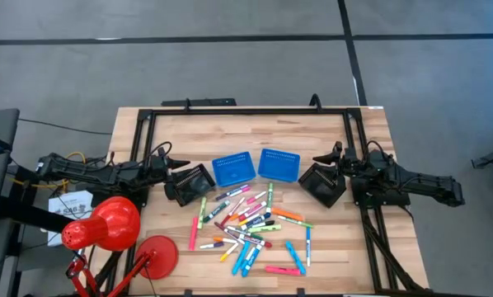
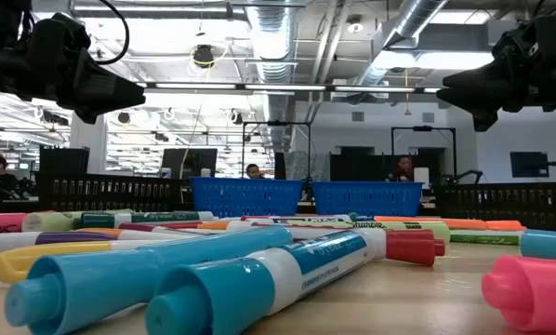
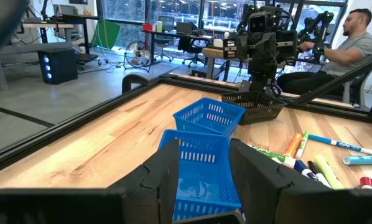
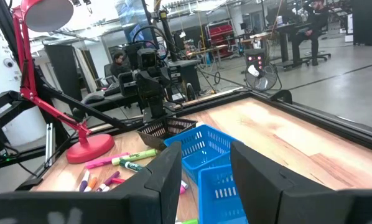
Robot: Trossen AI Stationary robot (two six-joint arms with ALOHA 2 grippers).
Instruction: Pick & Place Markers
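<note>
Markers (image 1: pixel 251 224): lay heaped mid-table, touching and crossing. Left gripper (image 1: pixel 166 159) and right gripper (image 1: pixel 327 157): parted, empty, raised at opposite edges. Risk judged: a grasp catching neighbouring markers, scattering them

Two dark, near-black arms, each built of blocky jointed segments, flank the wooden table (image 1: pixel 329 239), the left arm (image 1: pixel 90 172) trailing black cables with a loop of yellow wire near its base. The right arm (image 1: pixel 407 186) shows the same matte black housings and cable bundles. Each wrist ends in a gripper with two broad, flat, matte black fingers (image 3: pixel 167 177), slab-like and angular.
</note>
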